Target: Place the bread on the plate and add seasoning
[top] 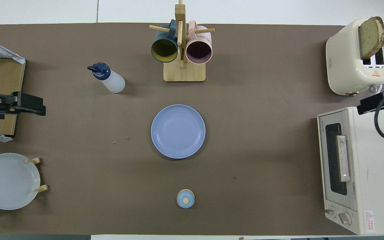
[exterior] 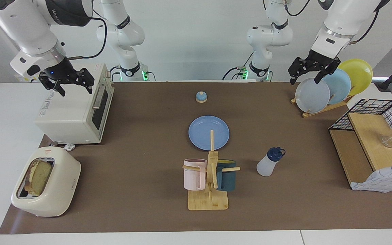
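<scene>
The bread [exterior: 40, 177] [top: 372, 36] stands upright in a slot of the cream toaster [exterior: 65, 183] [top: 345, 60] at the right arm's end of the table. The medium-blue plate [exterior: 199, 131] [top: 178, 131] lies flat and bare at the mat's middle. The seasoning bottle [exterior: 268, 163] [top: 110, 80], translucent white with a dark blue cap, stands farther from the robots than the plate, toward the left arm's end. My right gripper [exterior: 76, 90] [top: 373, 104] hangs open over the toaster oven. My left gripper [exterior: 304, 81] [top: 28, 106] hangs open near the wire-and-wood shelf. Neither holds anything.
A white toaster oven [exterior: 77, 112] [top: 355, 170] sits beside the toaster, nearer the robots. A mug tree [exterior: 209, 190] [top: 184, 71] with two mugs stands just past the plate. A small bell [exterior: 201, 97] [top: 185, 198], a plate rack [exterior: 328, 90] [top: 8, 180] and a wire-and-wood shelf [exterior: 369, 146] [top: 2, 80] are also here.
</scene>
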### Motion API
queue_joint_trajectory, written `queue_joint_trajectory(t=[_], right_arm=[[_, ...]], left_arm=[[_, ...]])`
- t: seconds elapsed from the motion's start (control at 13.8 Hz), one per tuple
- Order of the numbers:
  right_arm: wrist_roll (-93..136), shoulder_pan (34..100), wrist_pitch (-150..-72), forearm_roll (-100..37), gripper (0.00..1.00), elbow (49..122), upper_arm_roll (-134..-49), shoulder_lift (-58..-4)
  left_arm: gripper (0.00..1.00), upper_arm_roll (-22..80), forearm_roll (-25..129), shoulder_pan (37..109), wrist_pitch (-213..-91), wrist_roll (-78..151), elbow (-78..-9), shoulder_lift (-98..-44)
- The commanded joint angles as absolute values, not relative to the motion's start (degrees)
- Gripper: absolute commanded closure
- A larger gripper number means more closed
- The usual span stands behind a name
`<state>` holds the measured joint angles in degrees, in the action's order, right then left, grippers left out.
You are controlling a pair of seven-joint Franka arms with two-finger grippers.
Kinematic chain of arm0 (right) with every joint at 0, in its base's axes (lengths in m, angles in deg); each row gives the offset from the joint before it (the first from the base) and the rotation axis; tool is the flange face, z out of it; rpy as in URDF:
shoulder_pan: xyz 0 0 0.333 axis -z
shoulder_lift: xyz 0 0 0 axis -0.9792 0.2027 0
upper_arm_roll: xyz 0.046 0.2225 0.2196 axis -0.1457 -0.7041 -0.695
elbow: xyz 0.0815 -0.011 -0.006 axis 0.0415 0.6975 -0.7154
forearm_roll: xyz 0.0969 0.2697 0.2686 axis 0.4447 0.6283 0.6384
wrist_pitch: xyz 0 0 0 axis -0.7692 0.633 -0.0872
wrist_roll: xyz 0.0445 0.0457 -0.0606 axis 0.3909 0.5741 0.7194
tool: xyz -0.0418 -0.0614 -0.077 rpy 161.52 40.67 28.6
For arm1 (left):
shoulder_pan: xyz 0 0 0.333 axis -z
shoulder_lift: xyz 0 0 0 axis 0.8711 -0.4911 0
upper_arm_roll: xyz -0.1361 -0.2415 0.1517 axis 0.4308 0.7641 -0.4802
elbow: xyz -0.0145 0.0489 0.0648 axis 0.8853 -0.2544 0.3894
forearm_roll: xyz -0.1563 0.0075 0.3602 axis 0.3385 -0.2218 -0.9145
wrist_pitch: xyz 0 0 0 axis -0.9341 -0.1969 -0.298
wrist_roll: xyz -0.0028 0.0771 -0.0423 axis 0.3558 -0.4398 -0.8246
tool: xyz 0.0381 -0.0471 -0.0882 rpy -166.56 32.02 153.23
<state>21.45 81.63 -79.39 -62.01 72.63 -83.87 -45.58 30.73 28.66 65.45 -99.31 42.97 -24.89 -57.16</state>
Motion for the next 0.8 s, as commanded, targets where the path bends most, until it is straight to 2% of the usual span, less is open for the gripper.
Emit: queue_joint_trajectory(t=[0.0,0.36,0.73], right_arm=[[20.7,81.6,-80.4,-62.9,0.00,73.7,-84.1,-46.4],[21.4,82.2,-82.6,-63.0,0.00,74.9,-84.1,-46.9],[24.6,84.0,-100.1,-62.9,0.00,76.3,-84.1,-46.1]], left_arm=[[0.00,30.7,28.6,65.0,-99.9,43.7,-26.6,-55.6],[0.00,30.7,28.6,65.1,-99.7,43.7,-26.6,-55.6],[0.00,30.7,28.6,65.2,-100.0,44.3,-27.0,-55.6]])
